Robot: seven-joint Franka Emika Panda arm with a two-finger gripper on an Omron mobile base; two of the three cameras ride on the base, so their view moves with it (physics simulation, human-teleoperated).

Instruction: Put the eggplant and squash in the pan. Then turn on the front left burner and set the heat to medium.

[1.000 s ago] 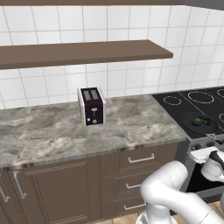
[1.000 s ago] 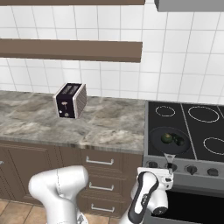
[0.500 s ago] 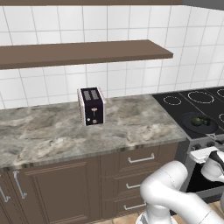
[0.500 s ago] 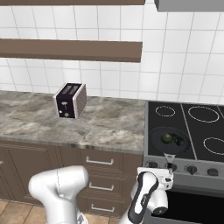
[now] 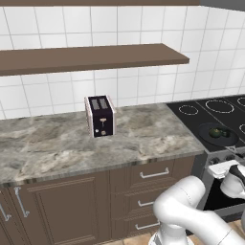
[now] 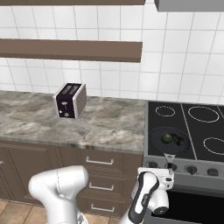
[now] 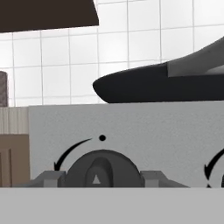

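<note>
Two vegetables: eggplant and squash, inside pan, lower right of frame.
Gripper: fingertips clamped on stove knob, bottom centre.

Low in the frame, left of centre, a round dark knob sits on the pale grey control panel, a small light triangle on its raised middle ridge. The claw brackets it: one grey fingertip at its left edge, the other at its right, closed against the knob. A black arc arrow and a dot are printed above the knob. Above the panel, the pan juts from the right as a dark rim, its grey handle rising to the right edge. White wall tiles fill the background, with a brown shelf across the upper left.
</note>
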